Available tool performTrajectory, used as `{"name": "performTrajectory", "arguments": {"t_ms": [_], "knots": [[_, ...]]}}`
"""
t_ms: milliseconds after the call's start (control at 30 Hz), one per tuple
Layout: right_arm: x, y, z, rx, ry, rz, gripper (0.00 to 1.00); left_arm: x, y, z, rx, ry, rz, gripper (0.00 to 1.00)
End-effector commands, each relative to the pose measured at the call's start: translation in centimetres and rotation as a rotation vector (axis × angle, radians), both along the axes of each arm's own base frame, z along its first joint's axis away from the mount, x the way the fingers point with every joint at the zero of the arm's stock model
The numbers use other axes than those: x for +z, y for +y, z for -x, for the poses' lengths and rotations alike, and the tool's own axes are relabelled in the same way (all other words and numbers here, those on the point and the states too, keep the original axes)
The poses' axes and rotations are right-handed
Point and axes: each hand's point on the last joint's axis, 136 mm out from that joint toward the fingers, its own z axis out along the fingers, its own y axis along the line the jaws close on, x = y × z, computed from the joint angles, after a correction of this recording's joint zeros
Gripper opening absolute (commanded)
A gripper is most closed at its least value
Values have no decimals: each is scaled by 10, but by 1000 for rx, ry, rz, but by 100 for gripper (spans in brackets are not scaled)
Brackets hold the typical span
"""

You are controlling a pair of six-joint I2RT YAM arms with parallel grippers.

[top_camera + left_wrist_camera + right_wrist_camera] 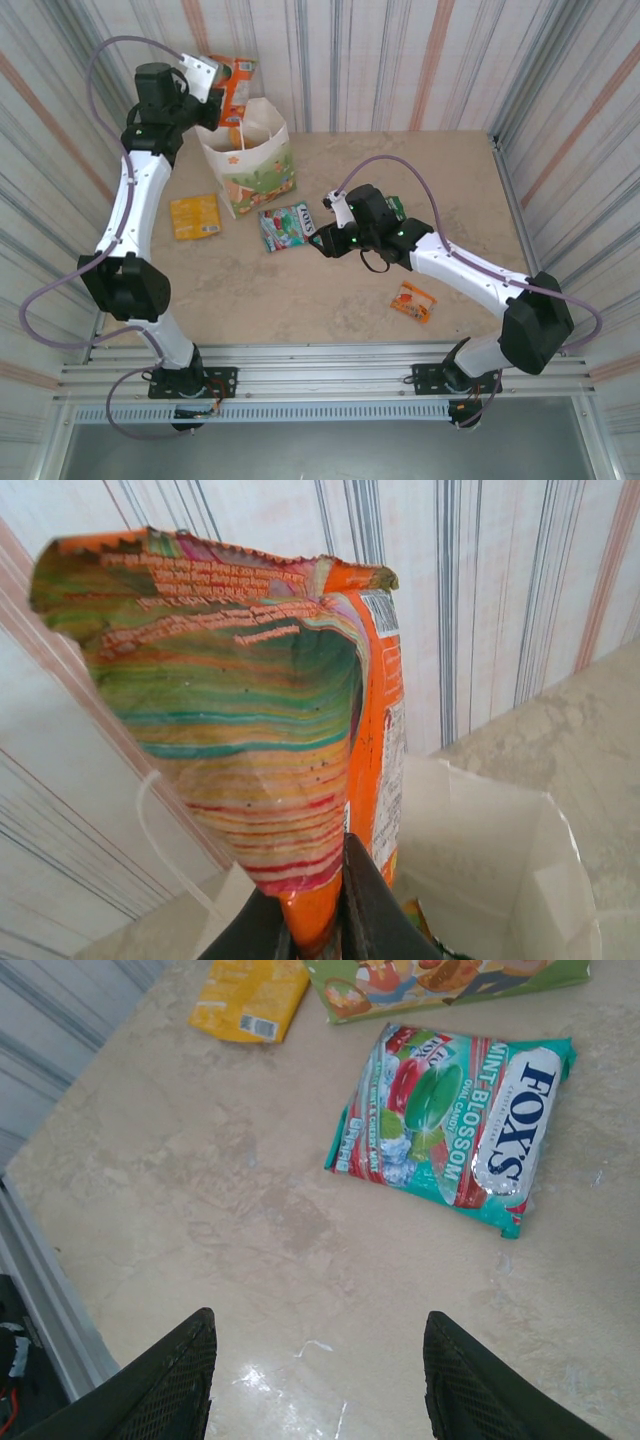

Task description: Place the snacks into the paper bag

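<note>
One orange packet (250, 680) sits pinched in the left gripper (320, 920) above the paper bag (480, 860), right gripper (318, 1360) spread

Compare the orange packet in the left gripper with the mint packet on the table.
The orange packet is held in the air by the left gripper near the paper bag; the mint packet lies flat on the table, untouched. The orange packet is bowed and orange; the mint packet is flat and teal. Both are crinkly snack packets.
</note>
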Motion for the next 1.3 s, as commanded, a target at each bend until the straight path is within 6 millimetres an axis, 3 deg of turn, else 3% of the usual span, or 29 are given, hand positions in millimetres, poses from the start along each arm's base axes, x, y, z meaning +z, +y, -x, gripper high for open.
{"name": "performTrajectory", "arguments": {"t_ms": [0,133,433,567,733,800,933,1100,1267], "knots": [[4,3,-4,12,-11,8,56,-2,-4,5,-42,-14,-26,2],[5,6,-5,17,-8,1,56,-11,-4,6,-50,16,-44,2],[5,7,-6,18,-8,-2,56,-53,5,14,-40,156,-194,7],[6,10,-7,24,-6,-7,56,-63,-3,16,-74,180,-284,11],[9,12,-7,24,-4,-22,56,-56,-14,16,-87,180,-301,40],[10,11,-7,24,-5,-26,56,-47,-14,18,-74,167,-282,46],[9,7,-6,16,-2,-26,56,-26,-12,30,-46,143,-243,52],[5,0,-9,-11,39,-43,56,0,-2,59,55,161,-112,57],[-3,-11,-11,-50,89,-44,56,-15,-3,104,93,252,5,60]]}}
